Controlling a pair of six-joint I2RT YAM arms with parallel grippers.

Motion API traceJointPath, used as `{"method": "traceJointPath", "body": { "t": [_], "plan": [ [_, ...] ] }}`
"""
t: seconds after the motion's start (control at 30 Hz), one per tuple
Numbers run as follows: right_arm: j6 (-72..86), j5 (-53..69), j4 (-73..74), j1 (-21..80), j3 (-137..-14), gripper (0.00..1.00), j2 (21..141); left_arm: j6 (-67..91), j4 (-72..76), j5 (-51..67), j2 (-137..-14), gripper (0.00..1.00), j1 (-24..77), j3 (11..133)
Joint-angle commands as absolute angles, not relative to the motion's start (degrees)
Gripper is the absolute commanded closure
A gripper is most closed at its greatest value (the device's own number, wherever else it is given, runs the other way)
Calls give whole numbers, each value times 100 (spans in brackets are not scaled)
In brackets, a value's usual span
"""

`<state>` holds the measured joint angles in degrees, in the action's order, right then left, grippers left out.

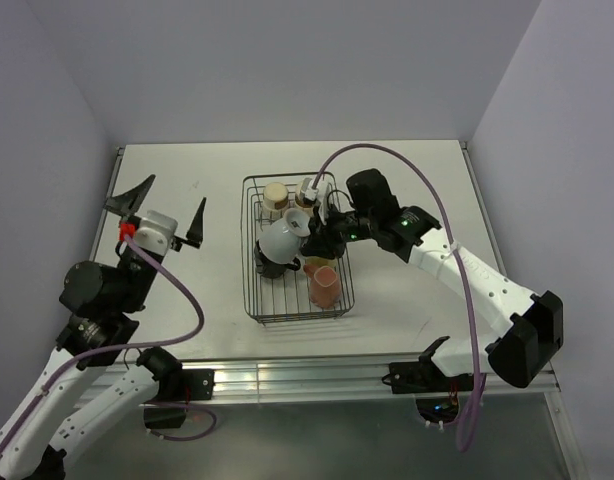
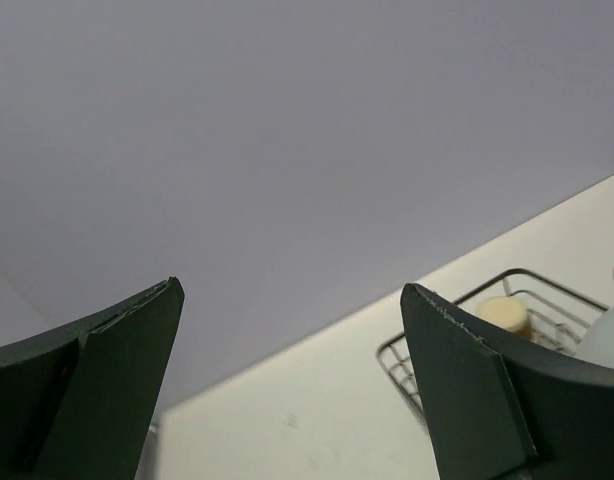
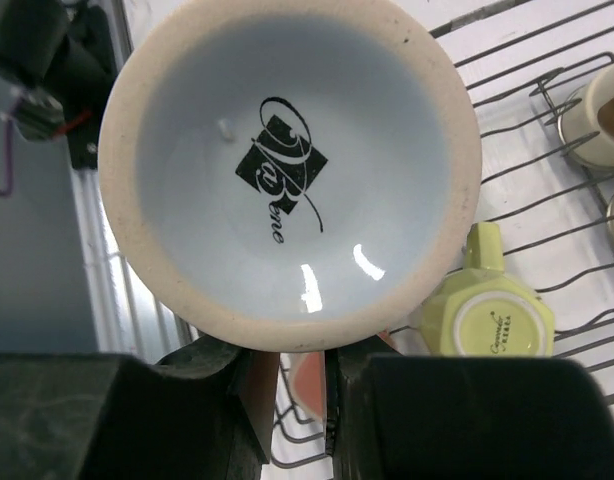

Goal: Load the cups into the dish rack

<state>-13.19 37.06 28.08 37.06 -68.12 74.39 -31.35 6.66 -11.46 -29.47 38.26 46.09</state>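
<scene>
Glossy ceramic cup [image 3: 287,170]; black wire rack [image 1: 302,318]

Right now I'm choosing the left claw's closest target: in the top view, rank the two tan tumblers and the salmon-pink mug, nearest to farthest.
From the left claw:
1. left tan tumbler, far-left corner of the dish rack
2. right tan tumbler, beside it on the far edge
3. salmon-pink mug, near-right corner

pale blue-grey cup [image 3: 287,170]: logo base showing, over dish rack [image 1: 277,300] | yellow mug [image 3: 490,328]: upside down inside | pink mug [image 1: 324,287]: inside
</scene>
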Motion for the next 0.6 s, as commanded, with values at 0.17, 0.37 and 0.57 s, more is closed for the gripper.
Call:
{"method": "traceJointPath", "body": {
  "t": [0.17, 0.37, 0.57],
  "plan": [
    [-2838, 3867, 2522, 3920, -6987, 100, 7628, 780, -1377, -652, -3611, 1, 2708, 5562],
    [-2752, 3622, 2304, 4236, -6839, 100, 7770, 1178, -1926, -105, -4262, 1, 2531, 5968],
    [-1549, 2797, 1828, 4631, -6346, 100, 7524, 1195, -1740, -193, -4412, 1, 2496, 6090]
  ]
}}
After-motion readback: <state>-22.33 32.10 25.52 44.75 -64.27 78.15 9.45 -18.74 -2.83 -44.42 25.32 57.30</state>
